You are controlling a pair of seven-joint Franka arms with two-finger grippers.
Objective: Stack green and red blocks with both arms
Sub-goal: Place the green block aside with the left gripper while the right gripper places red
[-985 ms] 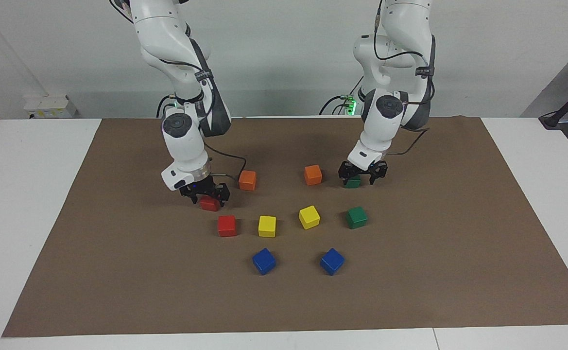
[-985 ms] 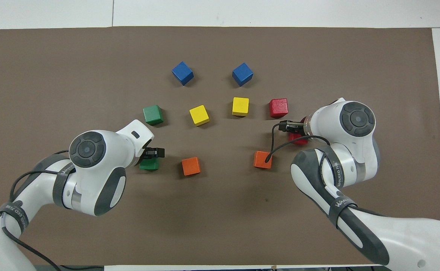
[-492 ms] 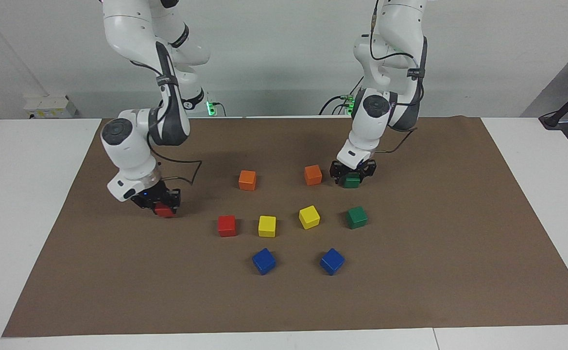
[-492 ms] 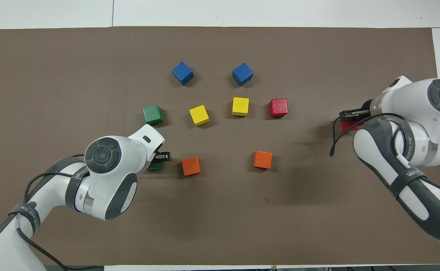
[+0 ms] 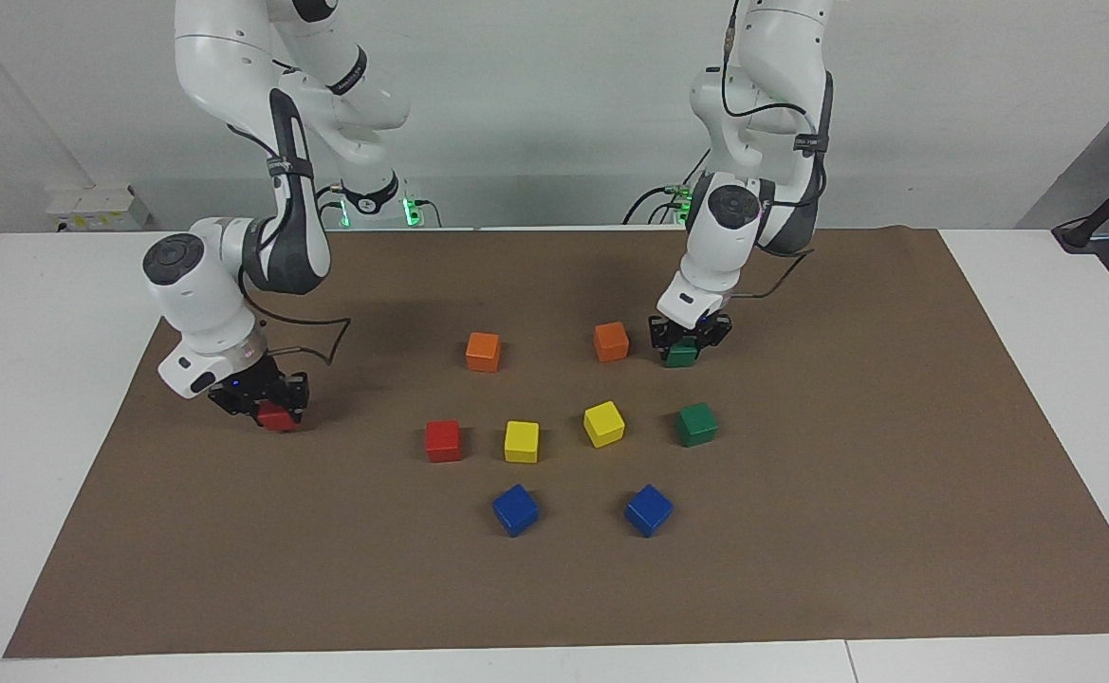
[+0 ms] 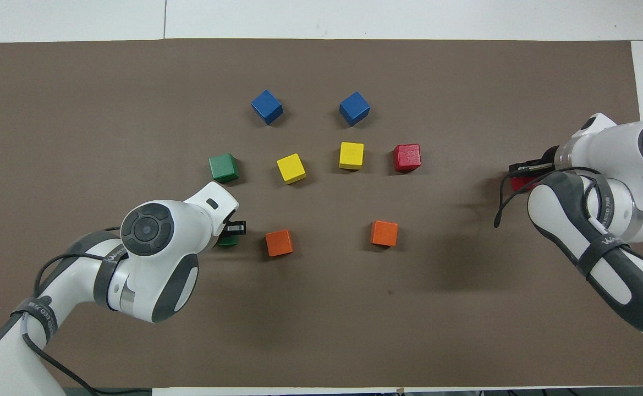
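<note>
My right gripper [image 5: 265, 406] is shut on a red block [image 5: 278, 417] and holds it low over the brown mat near the right arm's end; in the overhead view the block [image 6: 519, 182] shows only partly under the wrist. My left gripper [image 5: 686, 343] is shut on a green block [image 5: 680, 356] beside an orange cube, just above the mat; in the overhead view [image 6: 227, 240] it is mostly hidden. A second red block [image 5: 443, 440] and a second green block [image 5: 696, 424] rest on the mat farther from the robots.
Two orange cubes [image 5: 483, 352] [image 5: 611, 341], two yellow cubes [image 5: 521, 442] [image 5: 603, 423] and two blue cubes [image 5: 515, 509] [image 5: 648, 509] lie on the brown mat [image 5: 801, 550]. White table borders the mat on all sides.
My right gripper has carried the red block sideways toward the right arm's end of the mat. My left gripper closed on the green block.
</note>
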